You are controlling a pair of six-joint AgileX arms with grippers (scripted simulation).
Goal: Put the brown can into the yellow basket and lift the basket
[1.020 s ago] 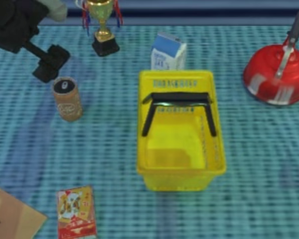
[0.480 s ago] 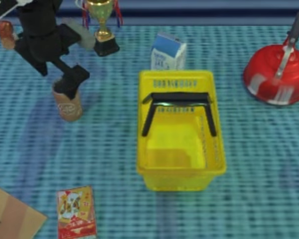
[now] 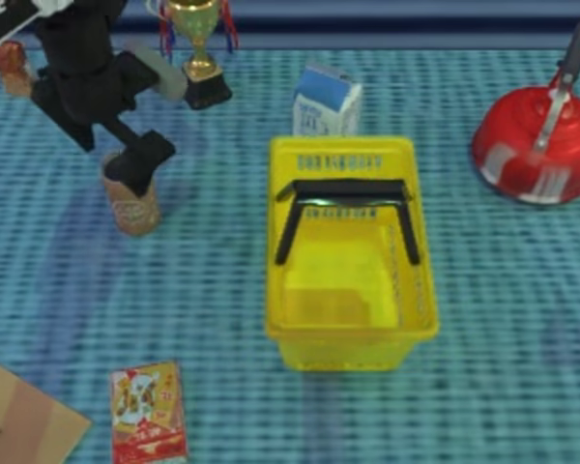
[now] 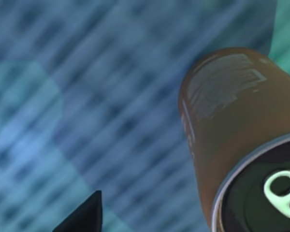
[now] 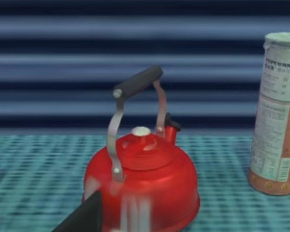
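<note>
The brown can [image 3: 133, 208] stands upright at the table's left; in the left wrist view its tan side [image 4: 232, 121] and dark top fill the right of the frame. My left gripper [image 3: 138, 162] hangs open right over the can's top and hides it from above, with one dark fingertip [image 4: 87, 215] beside the can and apart from it. The yellow basket [image 3: 420, 290] sits in the middle, its black handle [image 3: 346, 188] folded across the far half, nothing inside. My right arm is outside the top view; one fingertip [image 5: 84, 217] shows in its wrist view, facing the kettle.
A gold trophy [image 3: 201, 53] and a small reddish figurine [image 3: 10, 63] stand behind the can. A blue-white carton [image 3: 326, 101] sits behind the basket. A red kettle [image 3: 536, 140] [image 5: 142, 183] is at far right, a popcorn tube [image 5: 278, 113] beside it. A red card box [image 3: 148, 411] lies front left.
My left arm swung from the back-left corner to above the brown can, covering its top, then settled slightly. The can and the basket have not moved.
</note>
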